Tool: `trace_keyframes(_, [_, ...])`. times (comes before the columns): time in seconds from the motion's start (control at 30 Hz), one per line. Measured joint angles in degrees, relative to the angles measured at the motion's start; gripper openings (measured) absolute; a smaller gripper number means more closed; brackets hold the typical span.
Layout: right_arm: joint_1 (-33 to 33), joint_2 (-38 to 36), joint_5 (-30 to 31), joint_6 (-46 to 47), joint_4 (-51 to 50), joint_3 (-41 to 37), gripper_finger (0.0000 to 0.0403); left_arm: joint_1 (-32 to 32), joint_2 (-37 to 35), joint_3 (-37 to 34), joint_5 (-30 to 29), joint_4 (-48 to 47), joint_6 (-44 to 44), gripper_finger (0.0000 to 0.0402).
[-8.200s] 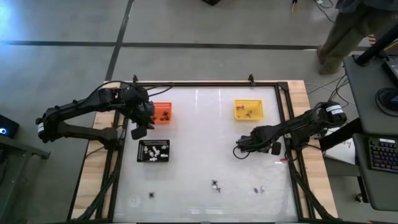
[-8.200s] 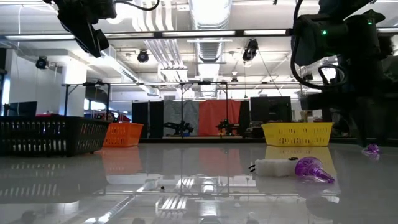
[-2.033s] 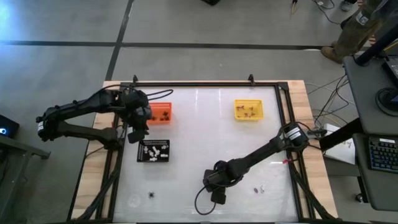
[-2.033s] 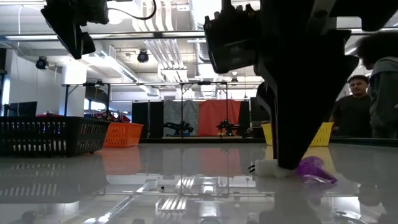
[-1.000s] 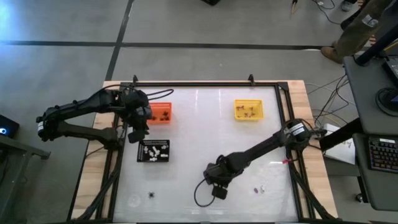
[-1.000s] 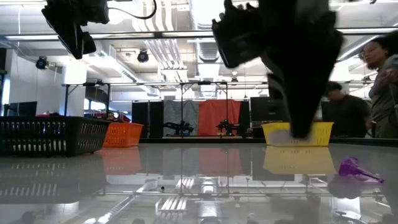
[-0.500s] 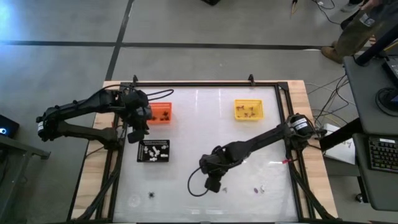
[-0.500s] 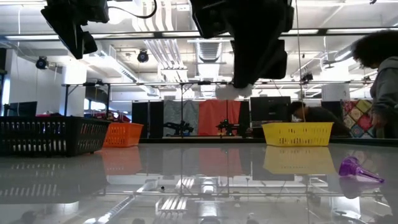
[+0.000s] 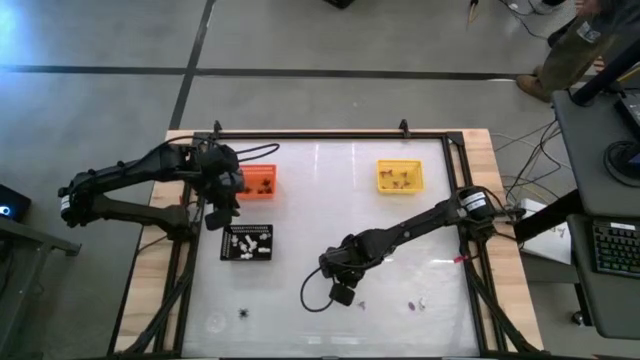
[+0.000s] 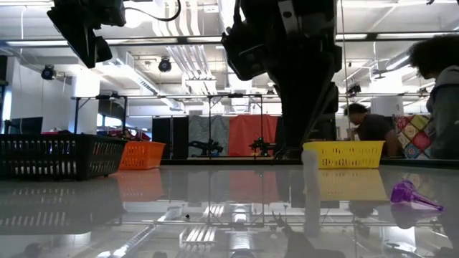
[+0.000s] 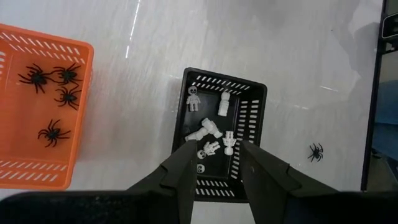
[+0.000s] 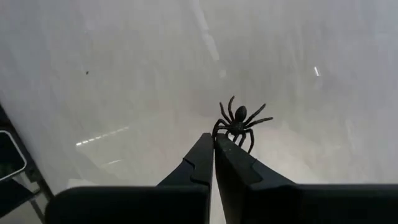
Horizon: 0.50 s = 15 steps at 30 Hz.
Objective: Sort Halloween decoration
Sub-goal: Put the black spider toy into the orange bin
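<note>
At right tool (image 12: 213, 144) tips — spider (image 12: 238, 127)

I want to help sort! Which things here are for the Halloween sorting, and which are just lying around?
For the sorting:
- black spider pinched in the right gripper
- spiders in the orange tray
- white skeletons in the black tray
- yellow tray
- loose spider and purple trinket on the table

Just around:
- keyboard
- person behind the table
</note>
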Motion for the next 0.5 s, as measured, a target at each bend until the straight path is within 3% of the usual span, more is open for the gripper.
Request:
trace_keyframes(0.27, [0.0,0.0,0.0,2.1,-2.4,0.0,0.0015,0.0,0.0,0.0,0.0,0.0,0.4,0.0103])
trace_keyframes(0.5, [0.0,0.0,0.2,3.3,-3.7,-0.1,0.0065,0.0,0.0,0.0,0.0,0.0,1.7,0.0103])
